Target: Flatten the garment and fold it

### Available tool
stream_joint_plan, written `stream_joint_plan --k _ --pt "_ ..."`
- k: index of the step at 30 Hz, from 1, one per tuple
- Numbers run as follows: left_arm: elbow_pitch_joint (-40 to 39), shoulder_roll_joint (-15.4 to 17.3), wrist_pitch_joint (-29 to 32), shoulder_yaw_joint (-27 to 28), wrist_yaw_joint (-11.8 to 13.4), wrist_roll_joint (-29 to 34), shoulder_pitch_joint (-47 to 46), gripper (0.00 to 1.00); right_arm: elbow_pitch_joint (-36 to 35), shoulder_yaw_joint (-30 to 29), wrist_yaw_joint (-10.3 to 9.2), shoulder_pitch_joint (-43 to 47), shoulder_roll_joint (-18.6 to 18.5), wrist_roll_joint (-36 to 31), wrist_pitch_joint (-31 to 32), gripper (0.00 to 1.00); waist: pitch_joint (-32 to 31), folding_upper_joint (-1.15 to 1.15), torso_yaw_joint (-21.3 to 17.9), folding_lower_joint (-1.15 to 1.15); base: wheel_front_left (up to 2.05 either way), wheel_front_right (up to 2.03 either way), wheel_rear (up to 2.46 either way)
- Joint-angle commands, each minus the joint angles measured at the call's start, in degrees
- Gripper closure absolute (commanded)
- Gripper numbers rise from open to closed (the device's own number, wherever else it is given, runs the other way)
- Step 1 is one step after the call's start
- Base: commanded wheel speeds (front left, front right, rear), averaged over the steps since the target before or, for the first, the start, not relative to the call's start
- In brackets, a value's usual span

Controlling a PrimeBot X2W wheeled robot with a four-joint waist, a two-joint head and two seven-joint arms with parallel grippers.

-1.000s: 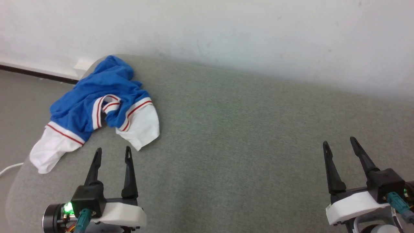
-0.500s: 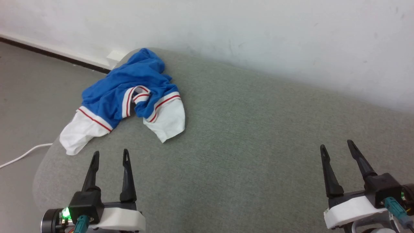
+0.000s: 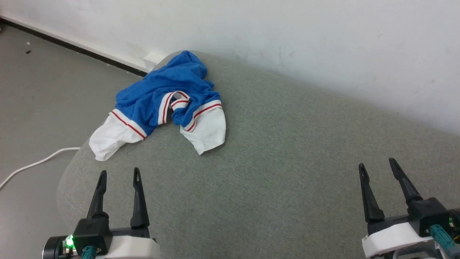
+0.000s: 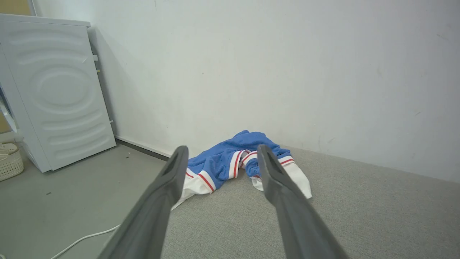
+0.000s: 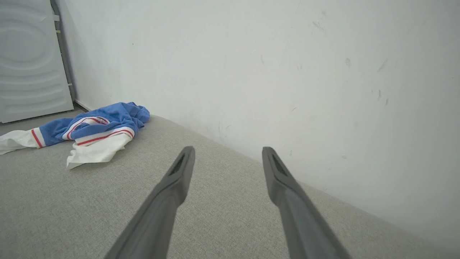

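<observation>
Bunched garment [image 3: 158, 97] at the tabletop's [image 3: 287, 162] far left corner, front lost in folds, one white sleeve drooping past the edge. Spread wide, empty, well short of it: left tool [image 3: 119, 172], right tool [image 3: 377, 162].

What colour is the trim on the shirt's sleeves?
The sleeve trim on the garment is white with a thin red stripe; the head view shows it best.

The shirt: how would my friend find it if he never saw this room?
Look at the big grey padded surface against the white wall. At its rounded far-left corner lies the crumpled garment. It alone is bright blue, with white sleeves and red stripes.
</observation>
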Motion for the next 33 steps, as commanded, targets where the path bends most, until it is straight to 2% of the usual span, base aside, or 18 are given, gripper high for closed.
stream_joint_plan --k 1,18,26,30,33 --pt "-0.5 0.3 -0.7 -0.1 0.7 -0.1 0.9 0.00 -0.3 -0.2 -0.06 0.6 0.0 -0.5 -0.7 0.00 -0.1 0.00 0.6 0.00 0.00 0.00 0.00" --pt "-1.7 0.4 -2.7 -0.7 1.8 -0.5 1.7 0.00 -1.3 -1.2 -0.06 1.3 0.1 -1.6 -1.8 0.00 0.2 0.00 4.3 0.00 0.00 0.00 0.00" --pt "-2.5 0.4 -2.8 -1.2 1.5 -0.7 0.9 0.00 -1.9 -1.3 -0.06 1.3 0.1 -1.8 -1.7 0.00 0.3 0.00 3.9 0.00 0.00 0.00 0.00" --pt "-3.7 0.5 -2.5 -1.2 0.7 -1.8 -0.7 0.00 -2.7 -1.3 -0.06 1.1 0.1 -1.9 -1.2 0.00 1.0 0.00 3.3 0.00 0.00 0.00 0.00" --pt "-4.8 0.6 0.7 -2.3 -1.5 -4.5 -4.4 0.00 -4.1 -1.7 -0.06 1.0 0.1 -2.2 -0.5 0.00 1.9 0.00 3.4 0.00 0.00 0.00 0.00"
